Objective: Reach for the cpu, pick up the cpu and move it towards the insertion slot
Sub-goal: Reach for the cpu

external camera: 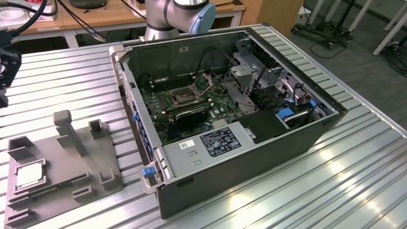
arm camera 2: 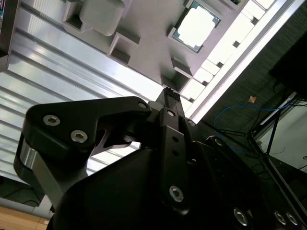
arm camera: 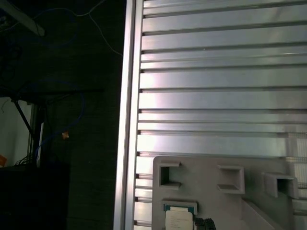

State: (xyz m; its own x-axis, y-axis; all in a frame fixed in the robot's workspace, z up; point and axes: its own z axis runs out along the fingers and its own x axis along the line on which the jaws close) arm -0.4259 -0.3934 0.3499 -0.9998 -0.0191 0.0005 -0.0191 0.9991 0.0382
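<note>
The cpu [external camera: 28,175], a pale silvery square chip, lies flat in a recess of the grey tray [external camera: 70,167] at the exterior view's lower left. Both wrist views also show the cpu [arm camera 2: 196,26] [arm camera: 178,218] in its tray [arm camera 2: 144,28] [arm camera: 206,191]. My black gripper [external camera: 4,81] hangs at that view's left edge, well above the table and some way behind the tray, touching nothing. Its body [arm camera 2: 165,103] sits in the foreground of the second wrist view. The insertion slot [external camera: 184,98], metal-framed with a dark centre, sits on the green board inside the open computer case [external camera: 305,138].
The grey tray carries several raised blocks, one a tall post [external camera: 66,129]. The ribbed aluminium table [external camera: 356,181] ends in an edge [arm camera: 128,120] close beside the tray, with dark floor and cables beyond. The arm's base [external camera: 171,19] stands behind the case.
</note>
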